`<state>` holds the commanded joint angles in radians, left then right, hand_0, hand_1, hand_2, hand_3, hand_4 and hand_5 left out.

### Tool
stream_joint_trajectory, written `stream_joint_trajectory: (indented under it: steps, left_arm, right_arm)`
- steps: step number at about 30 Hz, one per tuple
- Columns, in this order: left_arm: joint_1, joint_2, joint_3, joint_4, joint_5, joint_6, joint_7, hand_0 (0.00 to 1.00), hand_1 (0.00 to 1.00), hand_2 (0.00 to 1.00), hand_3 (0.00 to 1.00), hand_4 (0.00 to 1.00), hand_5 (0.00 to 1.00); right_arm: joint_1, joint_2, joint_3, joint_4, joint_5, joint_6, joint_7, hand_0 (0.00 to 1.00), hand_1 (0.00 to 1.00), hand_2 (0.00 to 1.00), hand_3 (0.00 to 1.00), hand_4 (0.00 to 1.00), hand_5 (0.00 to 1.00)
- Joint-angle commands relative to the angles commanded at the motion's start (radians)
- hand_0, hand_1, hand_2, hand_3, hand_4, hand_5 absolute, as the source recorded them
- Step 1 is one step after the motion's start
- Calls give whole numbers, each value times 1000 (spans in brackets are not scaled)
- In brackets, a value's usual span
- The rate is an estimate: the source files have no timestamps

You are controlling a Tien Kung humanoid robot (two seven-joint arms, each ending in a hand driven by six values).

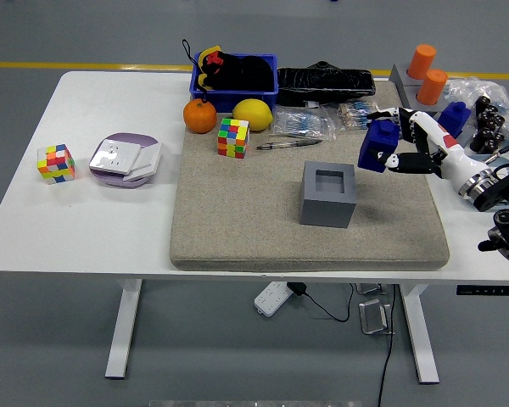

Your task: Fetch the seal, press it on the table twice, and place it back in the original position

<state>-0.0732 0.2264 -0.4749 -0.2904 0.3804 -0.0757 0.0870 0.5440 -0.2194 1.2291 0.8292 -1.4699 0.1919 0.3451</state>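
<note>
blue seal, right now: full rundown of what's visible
The blue seal is a small, dark blue, blocky stamp that looks like plastic, with a narrower knob on top. It is out of the grey holder, whose square socket shows empty. The right hand grips it from the right, held tilted above the beige mat, right of and beyond the holder. Only the fingers touch it.

White right hand (411,146) with red marking, black fingertips, black arm (505,212).
</note>
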Motion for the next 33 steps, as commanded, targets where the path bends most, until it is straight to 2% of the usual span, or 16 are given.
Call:
stream_joint_trajectory:
  steps: [11, 25, 33]
  left_arm:
    - [-2, 0, -1, -1, 3, 0, -1, 815, 823, 798, 856, 826, 415]
    - [0, -2, 3, -1, 3, -3, 0, 816, 822, 798, 856, 826, 416]
    - [-2, -2, 5, 0, 2, -4, 0, 816, 823, 798, 856, 827, 416]
  right_arm:
    - [-32, 13, -6, -95, -23, -30, 16, 586, 485, 503, 638, 562, 2]
    - [-41, 42, -60, -209, -63, -93, 77, 581, 480, 495, 619, 543, 2]
    - [-39, 41, -75, -226, -56, -100, 82, 576, 479, 493, 611, 536, 2]
